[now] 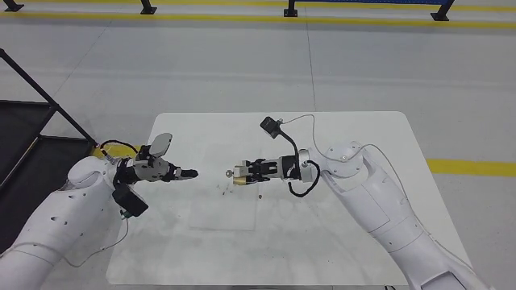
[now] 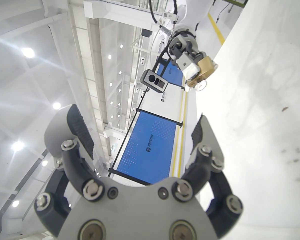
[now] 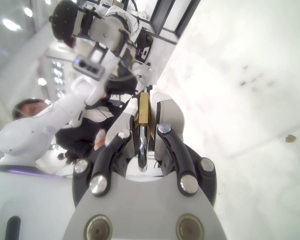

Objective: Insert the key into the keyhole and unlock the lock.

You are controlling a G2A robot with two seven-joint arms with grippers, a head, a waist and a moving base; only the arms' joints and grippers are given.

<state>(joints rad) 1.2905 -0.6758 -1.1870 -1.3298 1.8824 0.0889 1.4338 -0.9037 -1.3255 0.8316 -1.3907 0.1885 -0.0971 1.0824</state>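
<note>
My right pincer (image 3: 146,106) is pinching the brass padlock (image 2: 203,69) above the middle of the white table (image 1: 363,137), a silver key (image 2: 201,85) jutting from its end. My left pincer (image 2: 137,116) is hanging spread and empty nearer the left edge, apart from the padlock.

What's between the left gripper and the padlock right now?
The silver key jutting from the padlock: the top view shows only that and bare table between the open left gripper and the padlock in the right gripper.
</note>
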